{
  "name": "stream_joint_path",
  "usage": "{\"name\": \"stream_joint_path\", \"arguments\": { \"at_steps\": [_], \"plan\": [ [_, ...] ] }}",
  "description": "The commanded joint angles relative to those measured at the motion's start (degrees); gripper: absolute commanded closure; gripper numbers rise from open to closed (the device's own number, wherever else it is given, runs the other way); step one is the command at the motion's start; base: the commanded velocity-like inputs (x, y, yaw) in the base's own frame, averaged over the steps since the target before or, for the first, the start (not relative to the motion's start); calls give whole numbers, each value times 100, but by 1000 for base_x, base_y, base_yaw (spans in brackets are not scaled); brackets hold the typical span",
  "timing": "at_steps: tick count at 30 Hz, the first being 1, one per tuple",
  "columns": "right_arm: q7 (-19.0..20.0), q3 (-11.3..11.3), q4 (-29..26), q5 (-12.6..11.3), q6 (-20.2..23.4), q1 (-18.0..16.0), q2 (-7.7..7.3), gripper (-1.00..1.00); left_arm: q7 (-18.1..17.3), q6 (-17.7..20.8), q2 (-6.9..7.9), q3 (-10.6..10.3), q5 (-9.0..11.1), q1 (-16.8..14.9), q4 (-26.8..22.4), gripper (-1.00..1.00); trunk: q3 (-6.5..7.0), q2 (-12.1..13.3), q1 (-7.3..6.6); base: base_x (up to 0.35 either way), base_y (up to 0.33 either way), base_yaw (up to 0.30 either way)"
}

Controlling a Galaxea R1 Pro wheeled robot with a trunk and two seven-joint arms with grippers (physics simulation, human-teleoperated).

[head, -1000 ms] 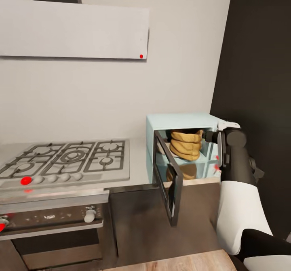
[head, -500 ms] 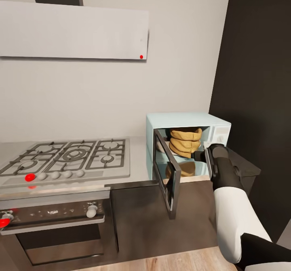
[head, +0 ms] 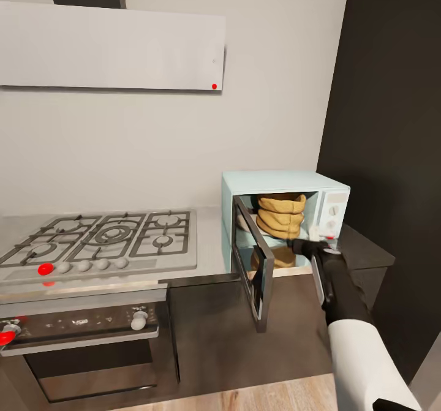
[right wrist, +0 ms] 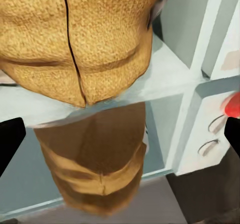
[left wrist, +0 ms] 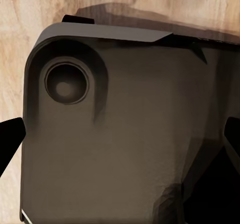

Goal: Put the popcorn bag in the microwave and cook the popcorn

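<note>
popcorn bag (head: 280,215) sits inside the microwave (head: 285,184), right of centre in the head view, standing on the cavity floor with its tan folds reflected in the glossy surface below it. the microwave rests on the countertop (head: 208,239), and its door (head: 254,267) hangs open toward the lower middle of the frame. the right gripper (head: 302,245) is just outside the cavity mouth, below the bag and clear of it; in the right wrist view its dark fingertips (right wrist: 11,139) sit at opposite edges of the frame, spread apart and holding nothing. the left gripper's fingers are apart. judging by this, placing the bag is done; left are closing the door and starting the heat at the white knob panel (head: 331,210).
</note>
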Motion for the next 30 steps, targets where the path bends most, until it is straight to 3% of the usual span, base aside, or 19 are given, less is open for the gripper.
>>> {"name": "stream_joint_path", "arguments": {
  "at_steps": [1,11,18,26,30],
  "plan": [
    [50,-20,-10,50,-62,37,7,-100,-1,-7,-2,-10,50,-1,0,-100,-6,-4,0,0,0,0],
    [53,-61,2,11,-563,109,17,-100,-1,-7,-6,-4,50,-2,0,-100,-6,-4,0,0,0,0],
    [54,-63,-10,9,-614,109,100,-100,-1,-7,-6,-8,50,-2,0,-100,-6,-4,0,4,0,0],
    [38,-63,3,-10,-613,109,155,-100,-1,-7,-4,-13,50,-1,0,-100,-6,-4,0,247,0,0],
    [21,-63,13,-239,-611,109,141,-100,-1,-7,1,-13,50,0,0,-100,-6,-4,0,303,0,0]
  ]
}}
